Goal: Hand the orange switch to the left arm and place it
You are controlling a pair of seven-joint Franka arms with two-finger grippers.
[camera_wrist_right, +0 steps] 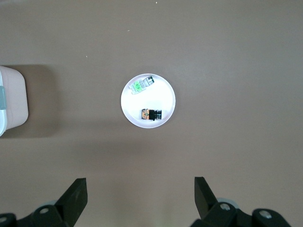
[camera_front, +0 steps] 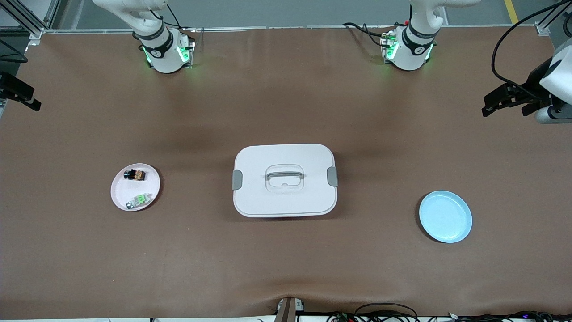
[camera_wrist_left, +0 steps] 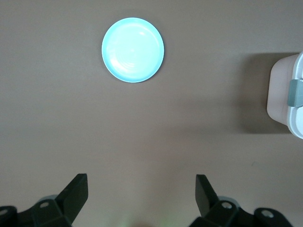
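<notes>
Overhead, the orange switch [camera_front: 135, 175] lies on the pink plate [camera_front: 119, 193] at nine o'clock from the white box [camera_front: 284, 180]; blue plate [camera_front: 445, 216] at three o'clock. Left wrist: left tool [camera_wrist_left: 142, 194] open over bare surface [camera_wrist_left: 142, 132]. Right wrist: right tool [camera_wrist_right: 141, 195] open, empty.

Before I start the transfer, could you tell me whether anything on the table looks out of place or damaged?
Nothing stands out. The orange switch lies on the pink plate beside a green-and-clear component, the box sits closed mid-table, and the blue plate is bare.
</notes>
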